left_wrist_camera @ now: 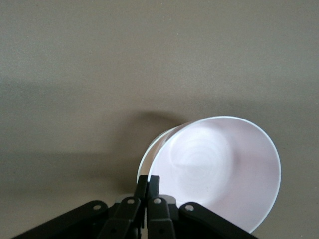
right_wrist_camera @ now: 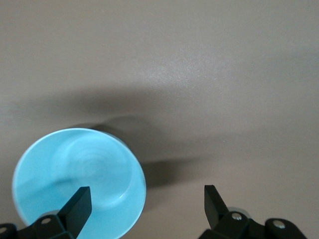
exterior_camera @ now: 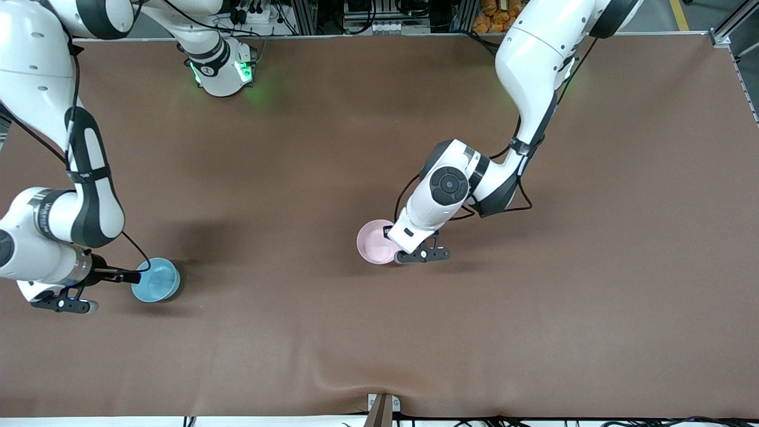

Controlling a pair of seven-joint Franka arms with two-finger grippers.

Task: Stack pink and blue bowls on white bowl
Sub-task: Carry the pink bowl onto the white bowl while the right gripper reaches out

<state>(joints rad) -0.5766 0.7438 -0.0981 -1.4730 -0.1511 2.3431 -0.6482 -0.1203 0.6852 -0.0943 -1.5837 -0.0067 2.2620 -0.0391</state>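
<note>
Two bowls show on the table (exterior_camera: 379, 332). The left gripper (left_wrist_camera: 147, 183) pinches the pink bowl's (exterior_camera: 375, 241) rim, a white bowl (left_wrist_camera: 149, 154) nested beneath. The right gripper (right_wrist_camera: 147, 201) gapes wide beside the blue bowl (exterior_camera: 156, 279).

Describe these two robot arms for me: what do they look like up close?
Both arms are glossy white with rounded shells and dark grey joint bands. Thin black cables loop alongside them. The right arm's base glows green. The left gripper and right gripper are black, each with two slim fingers.

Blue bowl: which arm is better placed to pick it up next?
Right. The right gripper is open with one finger above the blue bowl, at the right arm's end of the table. The left gripper is shut on the pink bowl rim, mid-table.
</note>
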